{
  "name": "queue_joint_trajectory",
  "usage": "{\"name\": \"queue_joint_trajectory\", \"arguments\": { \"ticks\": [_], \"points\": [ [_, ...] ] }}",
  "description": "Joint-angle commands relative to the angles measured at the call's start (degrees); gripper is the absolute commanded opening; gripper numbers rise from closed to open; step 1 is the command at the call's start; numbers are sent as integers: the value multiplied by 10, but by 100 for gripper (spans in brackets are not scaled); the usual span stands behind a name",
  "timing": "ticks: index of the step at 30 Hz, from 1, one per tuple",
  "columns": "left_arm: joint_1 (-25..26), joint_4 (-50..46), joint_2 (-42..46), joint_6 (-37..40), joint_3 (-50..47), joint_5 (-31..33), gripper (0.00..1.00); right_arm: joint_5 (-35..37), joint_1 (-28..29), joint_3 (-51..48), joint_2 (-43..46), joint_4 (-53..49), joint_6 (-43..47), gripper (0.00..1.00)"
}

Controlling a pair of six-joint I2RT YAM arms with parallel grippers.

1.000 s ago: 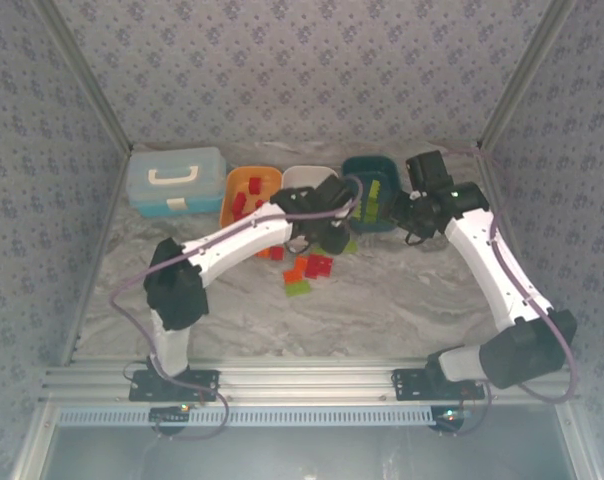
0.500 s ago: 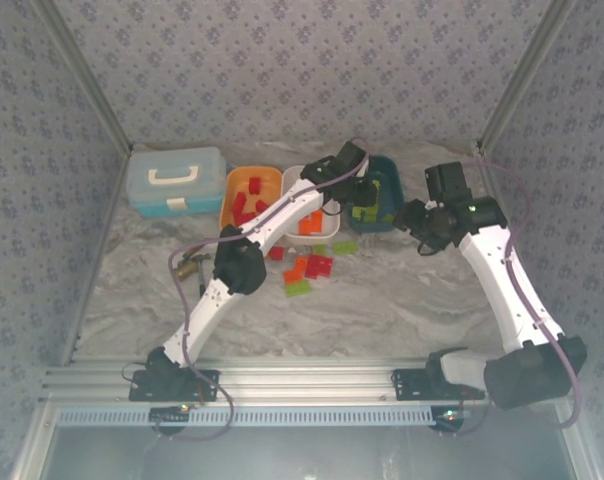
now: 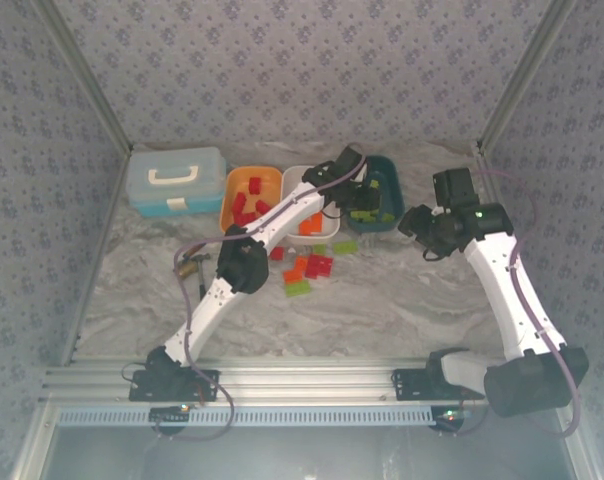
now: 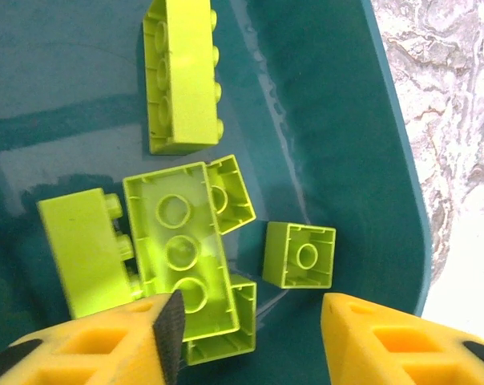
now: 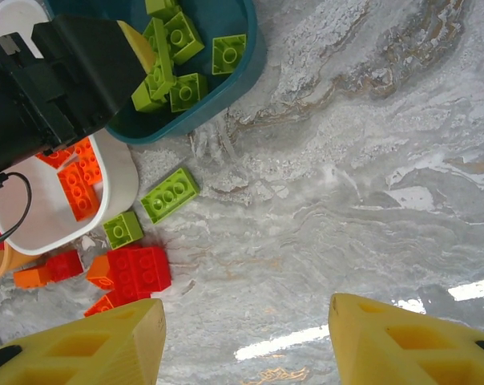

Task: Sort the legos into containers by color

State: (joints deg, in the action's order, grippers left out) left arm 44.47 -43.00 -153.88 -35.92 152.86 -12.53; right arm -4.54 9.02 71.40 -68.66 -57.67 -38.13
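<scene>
Left gripper (image 4: 248,321) hangs, jaws apart and empty, over lime green bricks (image 4: 178,241) in the dark teal tray (image 4: 330,120). Right gripper (image 5: 246,321) gapes empty above the marbled table (image 5: 370,160)

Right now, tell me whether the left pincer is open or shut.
Open: the left pincer has its yellow fingers apart, nothing between them, above lime legos in the teal tray.

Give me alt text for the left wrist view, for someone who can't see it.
Several lime green legos lie jumbled in the dark teal tray. The left hand hangs open at the bottom, holding nothing; marbled table shows at right.
</scene>
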Motion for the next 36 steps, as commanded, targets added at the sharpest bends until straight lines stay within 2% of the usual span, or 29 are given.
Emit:
{"name": "queue_joint_trajectory", "arguments": {
  "ticks": [1, 4, 10, 14, 16, 18, 21, 24, 27, 28, 32, 36],
  "points": [
    [-2, 8, -1, -9, 18, -11, 59, -7, -4, -3, 6, -11, 6, 58],
    [-3, 14, 21, -12, 22, -1, 64, -4, -4, -6, 4, -11, 10, 58],
    [-5, 2, 89, -27, 25, 21, 65, 24, 14, 1, -14, -8, 42, 58],
    [-15, -43, 151, -39, 18, 47, 66, 64, 82, 6, -66, -6, 71, 58],
    [-25, -76, 191, -43, -18, 64, 67, 84, 126, 8, -104, -7, 74, 57],
    [-34, -83, 253, -36, -101, 81, 68, 88, 164, 9, -135, 7, 65, 57],
    [-47, -21, 386, -31, -324, 86, 69, 60, 212, 15, -180, 54, 54, 58],
    [-77, 32, 521, -66, -551, 81, 71, 43, 267, 44, -243, 72, 94, 58],
    [-117, 28, 645, -94, -730, 92, 72, 23, 320, 87, -331, 39, 120, 59],
    [-131, 23, 692, -101, -785, 97, 74, 14, 336, 100, -356, 30, 124, 62],
    [-182, -26, 850, -116, -923, 116, 83, 11, 399, 137, -406, 24, 124, 80],
    [-224, -74, 969, -130, -998, 111, 88, 5, 421, 166, -445, 18, 98, 88]
  ]
}}
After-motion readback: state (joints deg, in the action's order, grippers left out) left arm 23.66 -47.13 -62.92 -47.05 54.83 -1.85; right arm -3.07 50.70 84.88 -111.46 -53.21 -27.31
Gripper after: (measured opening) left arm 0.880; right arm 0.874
